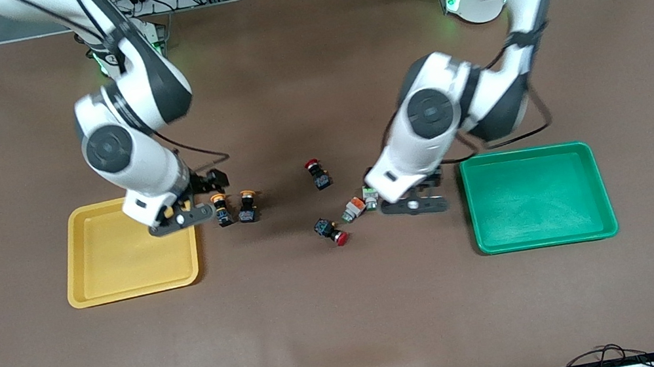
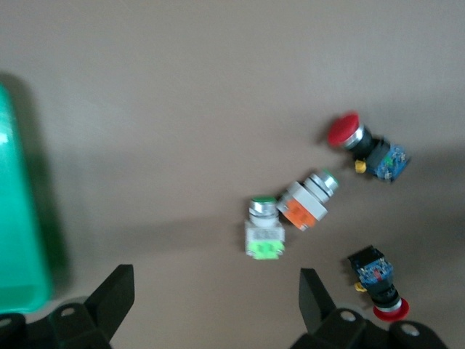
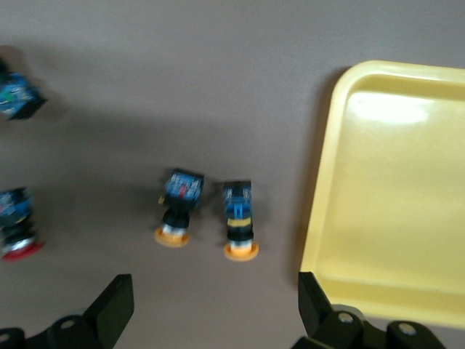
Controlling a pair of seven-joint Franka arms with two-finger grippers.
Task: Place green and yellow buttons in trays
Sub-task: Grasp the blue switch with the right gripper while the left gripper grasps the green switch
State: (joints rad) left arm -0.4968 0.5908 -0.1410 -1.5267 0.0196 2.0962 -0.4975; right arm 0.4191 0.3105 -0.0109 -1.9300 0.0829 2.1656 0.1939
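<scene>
Two black-bodied buttons with yellow-orange caps (image 1: pixel 222 209) (image 1: pixel 248 206) lie side by side beside the yellow tray (image 1: pixel 117 281); the right wrist view shows both (image 3: pixel 238 218) (image 3: pixel 178 207) and the tray (image 3: pixel 392 189). My right gripper (image 1: pixel 204 186) (image 3: pixel 216 309) hovers open and empty over the table next to them. The pale green square button (image 1: pixel 370 197) (image 2: pixel 264 231) touches the orange square one (image 1: pixel 354 207) (image 2: pixel 309 202). My left gripper (image 1: pixel 411 188) (image 2: pixel 216 305) hovers open and empty between them and the green tray (image 1: pixel 541 234) (image 2: pixel 18 218).
Two red-capped black buttons lie mid-table: both on their sides, one nearer the front camera (image 1: pixel 331 230) (image 2: pixel 367 144). They also show in the right wrist view (image 3: pixel 14 222) (image 3: pixel 14 98). Both trays hold nothing.
</scene>
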